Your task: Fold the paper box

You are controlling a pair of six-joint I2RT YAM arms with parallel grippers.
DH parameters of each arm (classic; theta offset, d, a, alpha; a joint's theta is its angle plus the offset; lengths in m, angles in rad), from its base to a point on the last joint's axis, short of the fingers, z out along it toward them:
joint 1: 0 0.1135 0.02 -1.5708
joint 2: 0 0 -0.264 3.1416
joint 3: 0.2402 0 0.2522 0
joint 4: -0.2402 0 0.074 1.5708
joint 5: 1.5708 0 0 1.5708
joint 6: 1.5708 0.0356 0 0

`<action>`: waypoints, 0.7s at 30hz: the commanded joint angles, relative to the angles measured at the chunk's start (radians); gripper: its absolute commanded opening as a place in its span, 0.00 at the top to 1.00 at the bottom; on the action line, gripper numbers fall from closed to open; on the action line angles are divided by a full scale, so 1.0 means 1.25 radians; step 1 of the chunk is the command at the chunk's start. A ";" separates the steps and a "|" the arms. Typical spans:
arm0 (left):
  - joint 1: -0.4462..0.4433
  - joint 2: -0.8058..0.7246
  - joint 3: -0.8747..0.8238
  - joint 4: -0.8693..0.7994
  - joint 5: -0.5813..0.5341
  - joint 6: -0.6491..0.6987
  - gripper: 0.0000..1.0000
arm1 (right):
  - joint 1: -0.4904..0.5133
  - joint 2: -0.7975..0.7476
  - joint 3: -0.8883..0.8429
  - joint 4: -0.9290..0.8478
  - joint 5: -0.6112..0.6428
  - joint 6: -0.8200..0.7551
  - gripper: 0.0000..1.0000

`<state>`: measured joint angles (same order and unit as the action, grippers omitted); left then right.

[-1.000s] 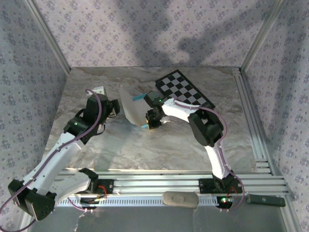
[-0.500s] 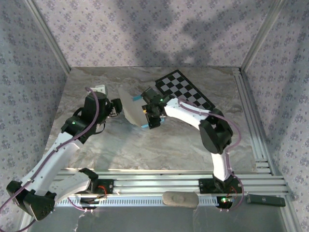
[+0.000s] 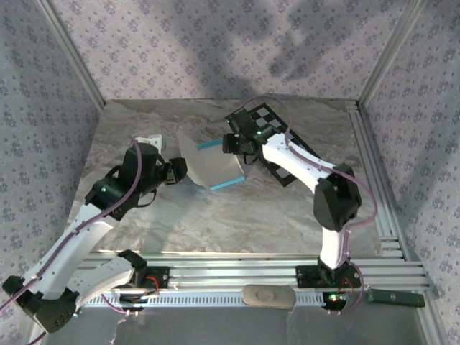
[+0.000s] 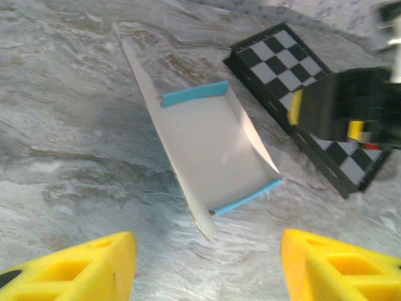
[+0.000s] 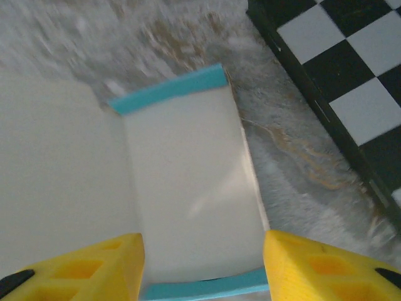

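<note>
Left end effector (image 4: 207,266) hovering with fingers apart, gripping nothing, right end effector (image 5: 203,263) hanging spread above the paper box (image 4: 210,147), box lying part-folded, white face up, on the grey marbled worktop (image 3: 237,215), checkerboard (image 4: 282,63) sitting just beside, floral-papered walls (image 3: 215,50) enclosing the worktop.

The left arm (image 3: 80,228) is stretched forward from its base and bent inward. Its left gripper (image 3: 180,171) is pointed to the right, with the yellow fingers (image 4: 75,269) set well apart. The right arm (image 3: 332,205) is folded at the elbow and reached back leftward — the right gripper (image 3: 241,149) is aimed downward, jaws parted.
</note>
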<state>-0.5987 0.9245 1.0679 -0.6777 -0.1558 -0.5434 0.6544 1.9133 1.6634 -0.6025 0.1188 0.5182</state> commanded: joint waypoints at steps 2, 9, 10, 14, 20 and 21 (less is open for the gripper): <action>-0.023 -0.049 -0.062 0.014 0.041 -0.010 0.39 | -0.055 0.096 0.035 -0.062 -0.048 -0.203 0.48; -0.027 -0.162 -0.206 0.158 0.191 0.000 0.39 | -0.062 0.222 0.144 -0.091 -0.054 -0.193 0.49; -0.027 -0.175 -0.219 0.157 0.192 -0.004 0.39 | -0.064 0.236 0.155 -0.093 -0.050 -0.187 0.50; -0.028 -0.210 -0.245 0.131 0.176 -0.011 0.39 | -0.069 0.277 0.186 -0.099 -0.053 -0.162 0.51; -0.027 -0.217 -0.243 0.121 0.168 -0.012 0.39 | -0.067 0.311 0.226 -0.112 -0.063 -0.136 0.55; -0.027 -0.215 -0.240 0.119 0.166 -0.010 0.39 | -0.066 0.318 0.233 -0.116 -0.059 -0.132 0.56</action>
<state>-0.6250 0.6609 0.7597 -0.5442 0.0406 -0.5514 0.5709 2.2780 1.9099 -0.7017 0.0555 0.3286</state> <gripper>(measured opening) 0.608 0.448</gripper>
